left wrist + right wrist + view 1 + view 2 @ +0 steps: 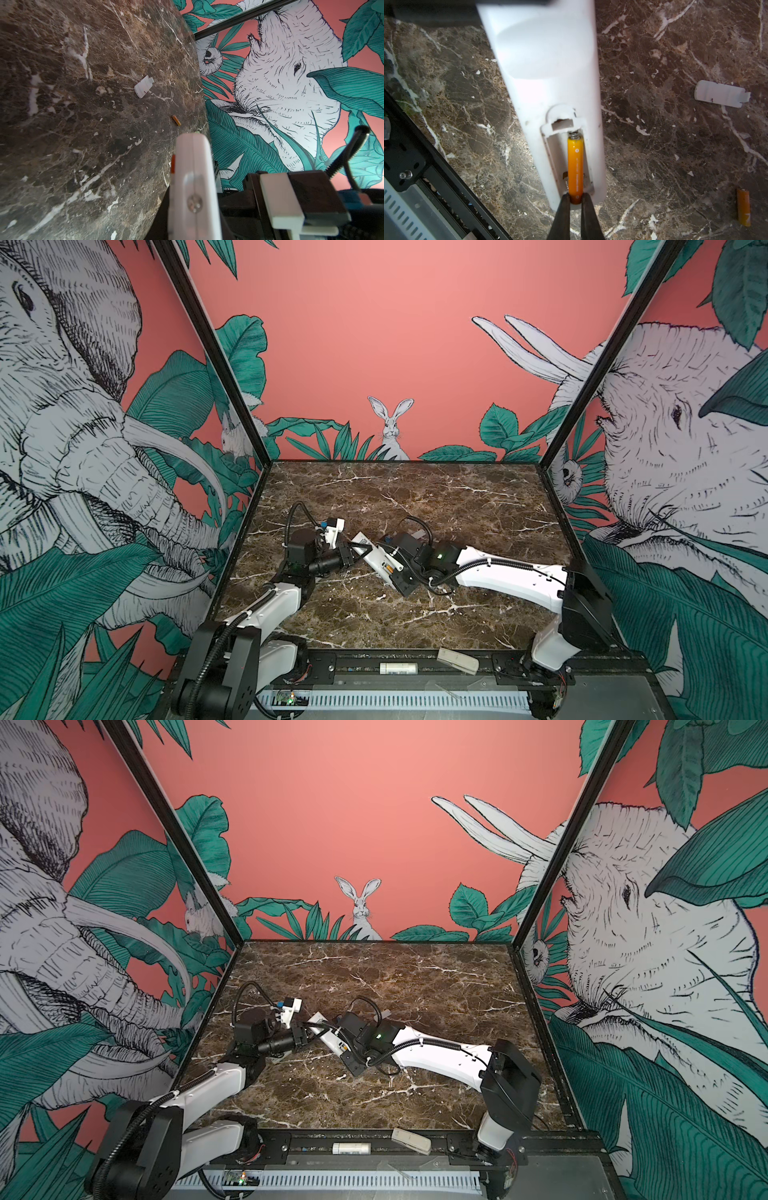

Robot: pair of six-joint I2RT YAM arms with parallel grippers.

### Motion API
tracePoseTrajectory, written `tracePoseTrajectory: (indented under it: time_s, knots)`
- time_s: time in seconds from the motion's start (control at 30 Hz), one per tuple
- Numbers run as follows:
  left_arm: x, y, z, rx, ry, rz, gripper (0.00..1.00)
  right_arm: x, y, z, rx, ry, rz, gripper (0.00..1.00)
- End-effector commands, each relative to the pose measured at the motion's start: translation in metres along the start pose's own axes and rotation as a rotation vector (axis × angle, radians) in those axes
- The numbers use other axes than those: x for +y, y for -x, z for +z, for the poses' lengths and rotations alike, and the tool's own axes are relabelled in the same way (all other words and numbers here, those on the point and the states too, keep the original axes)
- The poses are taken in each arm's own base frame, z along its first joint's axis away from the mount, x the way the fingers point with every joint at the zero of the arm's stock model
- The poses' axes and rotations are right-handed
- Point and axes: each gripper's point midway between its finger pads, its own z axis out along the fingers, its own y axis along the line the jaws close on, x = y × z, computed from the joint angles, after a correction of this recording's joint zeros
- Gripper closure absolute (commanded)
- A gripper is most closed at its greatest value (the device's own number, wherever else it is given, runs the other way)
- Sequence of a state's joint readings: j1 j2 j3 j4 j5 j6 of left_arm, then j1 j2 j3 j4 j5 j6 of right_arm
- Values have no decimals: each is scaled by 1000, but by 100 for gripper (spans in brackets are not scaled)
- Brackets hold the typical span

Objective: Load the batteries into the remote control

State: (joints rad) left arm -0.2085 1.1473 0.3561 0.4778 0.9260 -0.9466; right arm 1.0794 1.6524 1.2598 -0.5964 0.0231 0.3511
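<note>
The right gripper (576,200) is nearly closed, its dark fingertips (563,216) pinching the near end of the held battery (575,166). That battery lies lengthwise in one slot of the open compartment, its other end against the spring. The left gripper (362,551) is narrowed onto the remote control (375,560), clamping its sides towards the end away from the compartment. Its fingers show in part in the left wrist view, where the remote appears only edge-on and blurred. The remote sits about mid-bench (415,497), a little towards the left edge. Its plain back faces up and its long axis runs diagonally from far left to near right, with the compartment end towards the front right corner. Whether it touches the marble cannot be told. Its button face is hidden, and its clamped end is out of focus in the right wrist view. The loose battery (743,207) and the white battery cover (719,96) lie flat on the marble, apart from each other and from the remote. Only the cover can be made out in the top views.
</note>
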Motion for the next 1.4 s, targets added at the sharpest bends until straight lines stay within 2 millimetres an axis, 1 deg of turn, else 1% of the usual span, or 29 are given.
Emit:
tracePoseTrajectory:
  time_s: [0.0, 0.27, 0.57, 0.7, 0.8, 0.87, 1.1, 1.23, 1.37]
  knots:
    - [-25, -12, -3, 78, -110, 0, 100, -18, -7, 14, 44, -66, -2, 92]
    - [-25, -12, -2, 84, -111, -7, 100, -21, -7, 21, 58, -60, -24, 92]
    - [-22, -11, -1, 80, -107, -17, 100, -7, 1, 25, 42, 8, -31, 92]
    - [-24, -10, -1, 81, -112, -15, 100, -7, 2, 28, 48, 10, -33, 92]
    - [-27, -10, -1, 82, -122, -10, 100, -7, -2, 34, 75, 4, -41, 92]
    - [-29, -10, -2, 83, -125, -7, 100, -6, 5, 34, 79, 3, -50, 92]
    - [-31, -10, -3, 84, -128, -5, 100, -7, 4, 46, 143, -16, -61, 92]
    - [-31, -11, -3, 88, -120, 1, 100, -9, 6, 42, 137, -26, -55, 92]
    - [-27, -11, -4, 90, -86, 17, 100, -17, 4, 27, 113, -55, -52, 92]
